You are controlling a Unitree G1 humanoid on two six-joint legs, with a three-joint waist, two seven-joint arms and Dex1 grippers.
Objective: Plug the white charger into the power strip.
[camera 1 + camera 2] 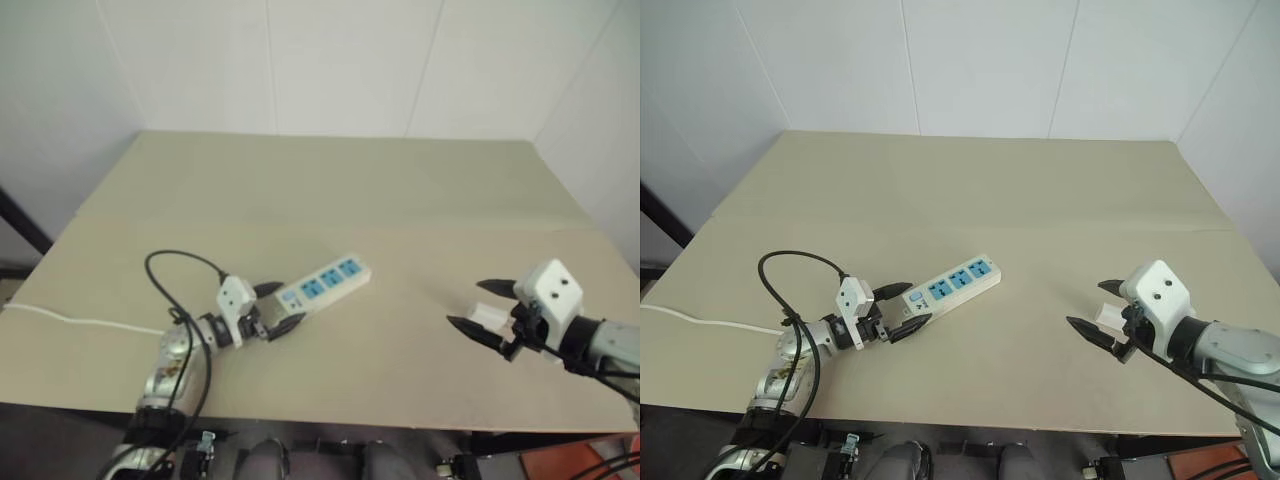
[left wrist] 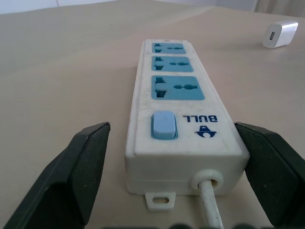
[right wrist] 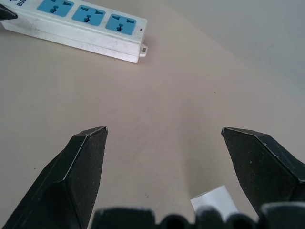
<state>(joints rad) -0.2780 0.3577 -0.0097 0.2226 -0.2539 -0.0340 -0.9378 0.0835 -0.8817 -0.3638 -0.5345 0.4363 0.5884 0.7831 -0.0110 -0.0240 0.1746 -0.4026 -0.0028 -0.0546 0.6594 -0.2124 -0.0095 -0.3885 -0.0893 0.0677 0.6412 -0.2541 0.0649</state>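
Left hand [image 1: 902, 307]: its two black fingers stand wide apart and hold nothing, flanking the cord end of the long white power strip with three blue socket faces [image 1: 952, 280], the right finger against its side, as the left wrist view shows.

Right hand [image 1: 1098, 314]: spread just as wide and empty, hovering low over the small white rounded charger block [image 1: 489, 316], which lies on the pale beige tabletop [image 1: 1040, 200] between and just under the fingertips.

Power strip, position: flat on the tabletop, near its front edge and left of centre, well apart from the charger.

Power strip, axis: the long axis runs on a diagonal, from the cord end and small blue switch [image 2: 163, 125] at the left hand, away and to the robot's right; socket faces turned up.

Thin white cord [image 1: 70, 320]: trails off the strip's near end toward the left edge of the tabletop.

Charger, pose: lying on its side, one end showing a small port in the left wrist view; its prongs cannot be made out.

Risk, strip: unclamped, the light bar could likely slide or pivot under a plug's push, since the left hand is not closed on it.

Risk, charger: a grip taken with the prongs unseen may leave them facing the wrong way for the upturned sockets.

Risk, pick-up: a small, smooth block may squirt out from closing fingertips.
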